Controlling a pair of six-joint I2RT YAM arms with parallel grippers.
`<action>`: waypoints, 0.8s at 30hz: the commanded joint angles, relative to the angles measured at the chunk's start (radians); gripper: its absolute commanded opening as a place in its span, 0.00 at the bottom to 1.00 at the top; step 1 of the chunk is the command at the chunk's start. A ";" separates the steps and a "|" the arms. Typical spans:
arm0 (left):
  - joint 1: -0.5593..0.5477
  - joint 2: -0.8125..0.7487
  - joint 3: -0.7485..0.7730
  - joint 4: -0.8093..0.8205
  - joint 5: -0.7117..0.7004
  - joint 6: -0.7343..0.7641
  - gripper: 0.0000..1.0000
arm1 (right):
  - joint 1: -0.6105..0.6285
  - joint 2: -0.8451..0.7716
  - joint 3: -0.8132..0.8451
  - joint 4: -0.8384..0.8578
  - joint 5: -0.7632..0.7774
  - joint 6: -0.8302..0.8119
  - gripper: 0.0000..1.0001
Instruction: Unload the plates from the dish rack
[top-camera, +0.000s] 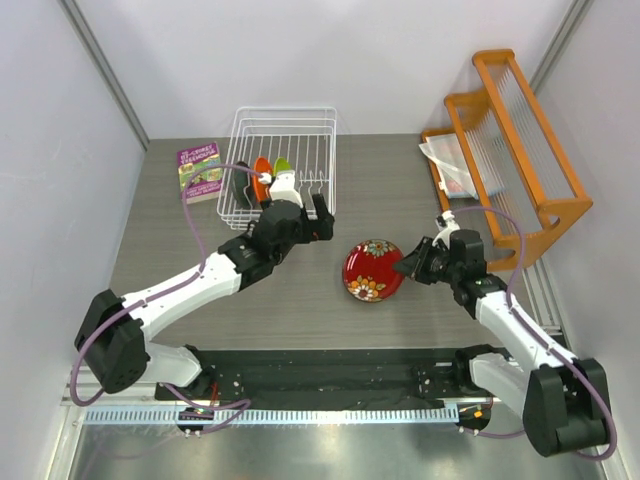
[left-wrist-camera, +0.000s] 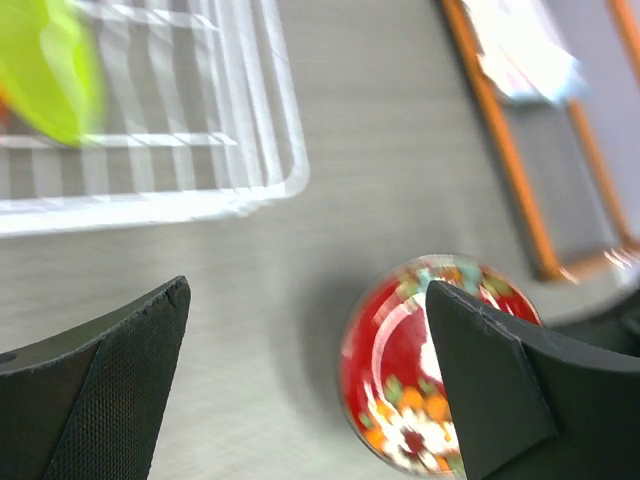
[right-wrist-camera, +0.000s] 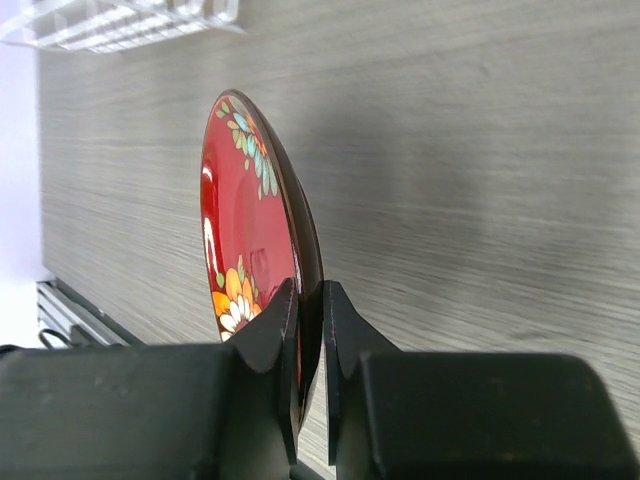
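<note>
The dark red floral plate (top-camera: 372, 270) is held by its right rim in my right gripper (top-camera: 406, 264), roughly level and a little above the table. In the right wrist view the plate (right-wrist-camera: 245, 220) stands edge-on, its rim pinched between the fingers of the gripper (right-wrist-camera: 310, 300). It also shows in the left wrist view (left-wrist-camera: 400, 370). The white wire dish rack (top-camera: 285, 112) holds the dark teal-grey (top-camera: 240, 183), orange (top-camera: 262, 176) and lime green (top-camera: 283, 166) plates upright. My left gripper (top-camera: 305, 212) is open and empty by the rack's near right corner (left-wrist-camera: 270, 150).
A purple book (top-camera: 200, 172) lies left of the dish rack. An orange wooden rack with clear slats (top-camera: 520, 150) stands at the far right, with a clear plastic bag (top-camera: 450, 160) beside it. Bare grey table lies between the arms.
</note>
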 joint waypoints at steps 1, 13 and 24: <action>-0.004 0.002 0.078 -0.116 -0.272 0.146 1.00 | 0.000 0.073 0.024 0.063 -0.005 -0.027 0.01; 0.060 0.084 0.116 -0.108 -0.314 0.172 0.99 | 0.002 0.314 0.113 0.109 0.018 -0.087 0.01; 0.151 0.146 0.147 -0.098 -0.242 0.158 1.00 | 0.013 0.466 0.219 -0.095 0.239 -0.153 0.16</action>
